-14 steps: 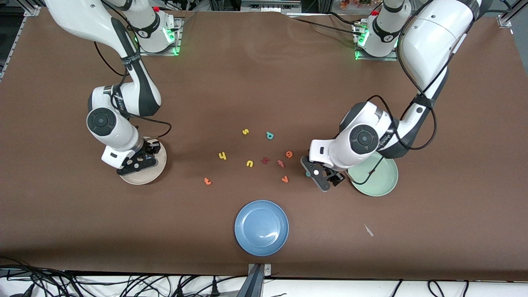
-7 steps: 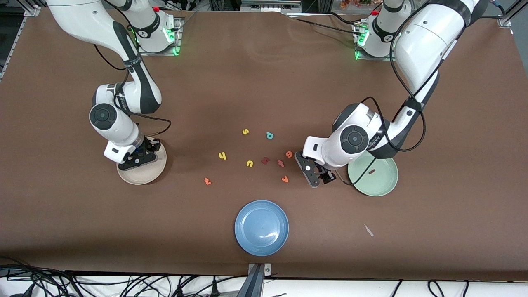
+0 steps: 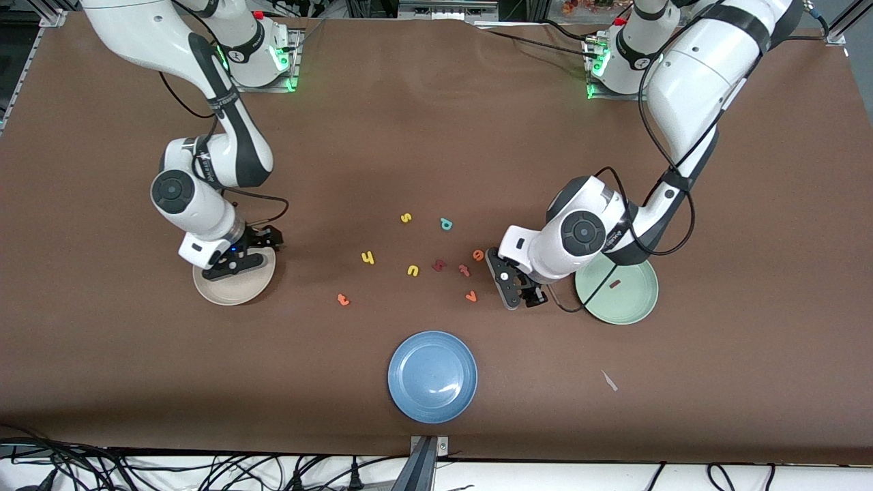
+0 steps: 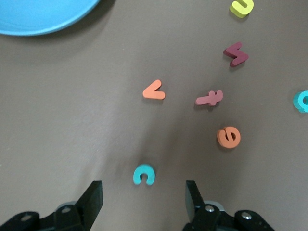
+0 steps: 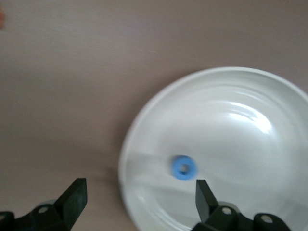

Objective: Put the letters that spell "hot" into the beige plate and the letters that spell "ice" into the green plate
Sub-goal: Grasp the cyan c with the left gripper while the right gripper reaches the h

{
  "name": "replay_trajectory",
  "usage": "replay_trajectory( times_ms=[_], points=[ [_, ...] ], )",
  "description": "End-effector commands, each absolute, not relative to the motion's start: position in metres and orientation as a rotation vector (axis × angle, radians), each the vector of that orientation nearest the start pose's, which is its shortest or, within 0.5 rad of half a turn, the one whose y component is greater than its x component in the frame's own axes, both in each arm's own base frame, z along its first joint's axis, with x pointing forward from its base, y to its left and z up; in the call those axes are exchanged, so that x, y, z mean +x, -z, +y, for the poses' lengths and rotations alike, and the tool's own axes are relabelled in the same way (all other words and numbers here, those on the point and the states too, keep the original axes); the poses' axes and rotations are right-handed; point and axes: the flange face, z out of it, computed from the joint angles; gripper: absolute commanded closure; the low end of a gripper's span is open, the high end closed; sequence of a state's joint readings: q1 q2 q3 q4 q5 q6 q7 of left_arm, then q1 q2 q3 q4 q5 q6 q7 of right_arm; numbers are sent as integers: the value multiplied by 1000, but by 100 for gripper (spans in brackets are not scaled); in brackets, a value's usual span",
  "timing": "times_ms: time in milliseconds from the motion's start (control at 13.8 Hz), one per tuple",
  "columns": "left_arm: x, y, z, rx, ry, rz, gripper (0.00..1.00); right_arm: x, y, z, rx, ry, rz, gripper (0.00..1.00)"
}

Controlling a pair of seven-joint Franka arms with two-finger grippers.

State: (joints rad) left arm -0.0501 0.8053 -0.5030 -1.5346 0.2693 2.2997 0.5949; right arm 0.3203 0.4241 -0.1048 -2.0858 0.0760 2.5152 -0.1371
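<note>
1. Our left gripper (image 4: 143, 204) hangs low over the teal c (image 4: 143, 174), between the letter scatter and the green plate (image 3: 631, 307); fingers (image 4: 92, 199) spread, holding nothing.
2. The step in hand looks like grabbing that c. We'd drop straight down, keep the c centred, and close gently so it doesn't skid.
3. The orange e (image 4: 228, 137) and orange v (image 4: 154, 90) lie near; we'd avoid nudging them.
4. The dark red i (image 3: 614, 284) lies in the green plate.
5. Our right gripper (image 5: 139, 202) is over the beige plate (image 5: 269, 101), fingers spread, empty. The blue o (image 5: 184, 168) lies in the plate.
6. The yellow h (image 3: 368, 257) and orange t (image 3: 343, 299) are on the table; the c is probably hidden in the front view.
</note>
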Motion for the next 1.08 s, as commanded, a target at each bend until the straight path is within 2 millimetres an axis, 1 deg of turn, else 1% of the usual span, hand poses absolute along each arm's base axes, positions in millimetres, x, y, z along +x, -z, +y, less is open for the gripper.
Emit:
replay_trajectory(
  times_ms=[0, 72, 145, 289, 362, 434, 506, 651, 723, 795, 940, 1012],
  points=[
    [636, -211, -315, -2682, 159, 1858, 24, 573, -221, 173, -3078, 12, -372, 0],
    [638, -207, -311, -2665, 162, 1868, 25, 570, -221, 191, -3075, 12, -339, 0],
    [637, -205, -311, -2640, 157, 1897, 27, 567, -225, 208, -3072, 22, -322, 0],
    [636, -198, -311, -2638, 141, 1906, 29, 560, -232, 242, -3072, 38, -263, 0],
    [634, -193, -312, -2641, 130, 1910, 31, 557, -235, 263, -3069, 53, -242, 0],
    [634, -189, -311, -2640, 124, 1911, 33, 552, -233, 281, -3070, 52, -211, 0],
    [635, -185, -310, -2640, 133, 1906, 33, 549, -236, 300, -3066, 65, -184, 0],
    [632, -178, -313, -2635, 136, 1910, 35, 542, -236, 331, -3064, 66, -168, 0],
    [632, -176, -313, -2631, 129, 1909, 38, 538, -234, 342, -3062, 67, -175, 0],
    [631, -175, -313, -2630, 136, 1909, 40, 536, -232, 348, -3061, 66, -182, 0],
    [631, -169, -316, -2627, 158, 1911, 42, 536, -228, 350, -3070, 69, -210, 0],
    [630, -168, -319, -2617, 162, 1918, 55, 536, -226, 351, -3073, 71, -230, 0]
  ],
)
